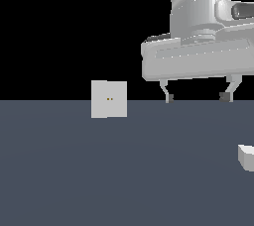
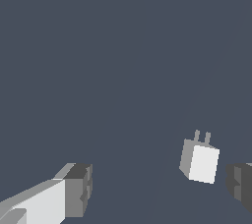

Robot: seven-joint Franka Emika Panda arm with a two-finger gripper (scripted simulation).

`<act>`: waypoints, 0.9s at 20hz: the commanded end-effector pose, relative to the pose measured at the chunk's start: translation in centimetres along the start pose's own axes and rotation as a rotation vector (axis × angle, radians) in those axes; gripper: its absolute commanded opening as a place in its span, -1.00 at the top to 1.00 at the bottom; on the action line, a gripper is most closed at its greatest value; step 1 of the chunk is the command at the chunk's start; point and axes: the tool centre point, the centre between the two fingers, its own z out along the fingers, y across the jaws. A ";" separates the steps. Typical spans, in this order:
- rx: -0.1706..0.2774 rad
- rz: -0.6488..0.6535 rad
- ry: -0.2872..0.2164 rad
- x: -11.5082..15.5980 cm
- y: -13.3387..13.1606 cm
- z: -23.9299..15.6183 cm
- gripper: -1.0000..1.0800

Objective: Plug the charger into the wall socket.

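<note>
The biggest thing is the floor (image 1: pixel 99 170), a flat dark blue-grey surface that fills the lower half of the exterior view. Behind it everything is black.

Next in size is the robot arm (image 1: pixel 198 22), big and light grey, hanging down from above. Its gripper (image 1: pixel 197 97) has two thin fingers spread wide apart, and nothing is between them. The fingertips (image 1: pixel 169 98) are up in the air above the floor.

The wall socket (image 1: pixel 109 99) is a flat light-grey square plate standing upright on the floor. It has two tiny yellowish dots in its middle. The gripper is near it, toward the exterior view's right.

The smallest thing is the charger (image 1: pixel 246 157), a little white-grey block lying on the floor. It is well apart from the wall socket, far toward the exterior view's right and nearer the camera, cut off by the edge. In the wrist view the charger (image 2: pixel 199 160) lies between the dark fingertips (image 2: pixel 78 188), nearer one of them. Two short prongs stick out of one end, and the block's long side runs the same way the prongs point.
</note>
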 end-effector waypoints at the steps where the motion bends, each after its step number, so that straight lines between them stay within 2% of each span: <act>1: 0.001 0.067 0.005 -0.8 2.5 1.3 -0.92; 5: 0.005 0.143 0.009 -2.0 5.2 2.8 -0.92; 9: 0.007 0.190 0.012 -2.8 6.9 3.8 -0.92; 18: 0.010 0.199 0.012 -2.9 7.1 4.1 -0.92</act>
